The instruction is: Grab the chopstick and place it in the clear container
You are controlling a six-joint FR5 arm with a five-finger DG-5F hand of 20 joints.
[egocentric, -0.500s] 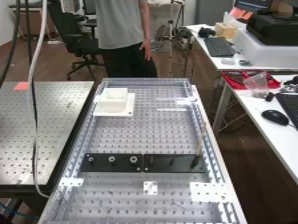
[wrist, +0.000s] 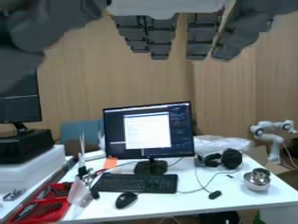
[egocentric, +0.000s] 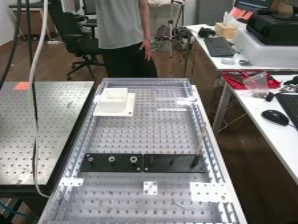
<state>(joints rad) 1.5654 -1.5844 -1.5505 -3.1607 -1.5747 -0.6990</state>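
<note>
One chopstick (egocentric: 200, 142) stands nearly upright at the right end of a dark block (egocentric: 156, 162), leaning a little. The block seems meant to keep it upright and its upper length free, so fingers can close round the shaft from the side. Beside it, a second dark block (egocentric: 100, 162) carries round metal fittings, near enough that an approach from that side wants care.

The hand (wrist: 161, 37) is released, its fingers straight and holding nothing. The grasp comes first, then; the placing is all to do. A thin stick gives little to hold, so it could twist or slip as it leaves the block.

Farther up the perforated surface (egocentric: 126, 132), a whitish open box (egocentric: 114, 105) sits on a flat white base (egocentric: 131, 109), probably to steady it. I take this for the container, though it looks more white than clear; whether anything lies inside I cannot tell. It looks shallow, so a long stick may need laying across or leaning on the rim.

Off on a side desk (wrist: 166, 205), a see-through plastic bag leans at a red tray (wrist: 58, 205) holding some tools, and shiny metal bowls (wrist: 256, 182) sit together.
</note>
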